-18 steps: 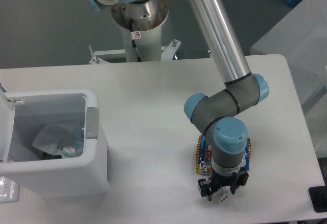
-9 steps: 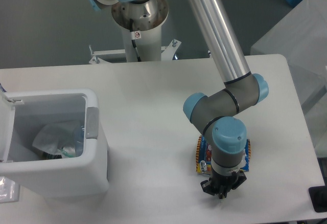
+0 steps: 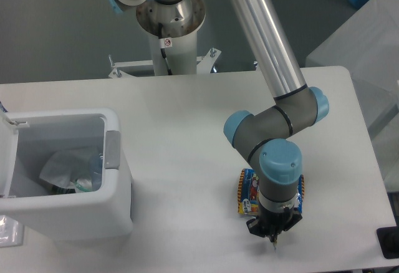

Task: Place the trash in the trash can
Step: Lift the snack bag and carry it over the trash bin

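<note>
The white trash can [image 3: 118, 186] stands at the left with its lid [image 3: 6, 158] swung open and a grey latch tab [image 3: 113, 149] on its right side. A whitish translucent pouch [image 3: 65, 168] lies inside it. The blue-and-orange snack packet [image 3: 248, 193] lies on the table at the lower right, partly hidden under my wrist. My gripper [image 3: 273, 230] points down just in front of the packet. It is shut on the thin short stick [image 3: 272, 242], whose tip pokes out below the fingers, a little above the table.
The arm's base column [image 3: 168, 23] stands at the back centre. A black object [image 3: 389, 242] sits at the table's right front edge. A translucent box [image 3: 368, 42] stands off the table's right side. A small pale item [image 3: 9, 234] lies by the can's front left.
The gripper was open over the stick, then shut on it. It has since risen slightly with the stick, uncovering more of the snack packet.
</note>
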Motion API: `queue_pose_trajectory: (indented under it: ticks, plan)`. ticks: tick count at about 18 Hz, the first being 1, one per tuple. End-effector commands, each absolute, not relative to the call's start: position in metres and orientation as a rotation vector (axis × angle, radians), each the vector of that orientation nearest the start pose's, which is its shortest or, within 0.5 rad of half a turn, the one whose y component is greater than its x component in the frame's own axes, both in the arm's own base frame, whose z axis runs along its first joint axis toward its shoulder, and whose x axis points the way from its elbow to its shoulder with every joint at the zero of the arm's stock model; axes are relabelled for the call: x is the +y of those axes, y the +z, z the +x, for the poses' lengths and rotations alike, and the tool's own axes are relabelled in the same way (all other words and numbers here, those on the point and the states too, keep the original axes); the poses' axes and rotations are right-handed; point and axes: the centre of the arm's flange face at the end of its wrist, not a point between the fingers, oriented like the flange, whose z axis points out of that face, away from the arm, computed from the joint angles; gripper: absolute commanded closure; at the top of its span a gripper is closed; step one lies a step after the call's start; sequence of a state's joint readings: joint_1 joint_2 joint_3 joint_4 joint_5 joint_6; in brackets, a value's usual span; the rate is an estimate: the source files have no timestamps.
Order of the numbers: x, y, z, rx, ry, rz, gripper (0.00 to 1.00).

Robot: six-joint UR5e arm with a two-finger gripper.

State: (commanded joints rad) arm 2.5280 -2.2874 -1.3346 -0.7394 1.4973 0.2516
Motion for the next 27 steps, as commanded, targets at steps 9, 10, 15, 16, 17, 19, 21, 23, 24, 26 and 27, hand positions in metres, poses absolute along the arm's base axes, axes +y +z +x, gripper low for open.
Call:
queue_pose_trajectory:
  ticks: [9,10,15,16,17,19,21,23,24,26,27]
  plan:
    - [0.523,0.379,-0.537,-0.912,0.073,-2.363,0.96]
    - [0.520,0.395,-0.534,-0.911,0.061,-2.332,0.97]
    - [0.522,0.465,-0.510,-0.918,-0.011,-2.195,0.97]
    - [0.523,0.483,-0.501,-0.891,-0.034,-2.165,0.97]
    - [0.523,0.496,-0.494,-0.881,-0.060,-2.142,0.97]
    - [0.519,0.528,-0.476,-0.890,-0.076,-2.091,0.97]
    - [0.523,0.559,-0.446,-0.881,-0.088,-2.055,0.97]
    - [0.517,0.589,-0.423,-0.889,-0.096,-2.013,0.97]
    - [0.513,0.604,-0.413,-0.896,-0.098,-1.990,0.97]
    - [0.514,0.621,-0.391,-0.890,-0.113,-1.968,0.97]
    - [0.514,0.629,-0.382,-0.885,-0.119,-1.960,0.97]
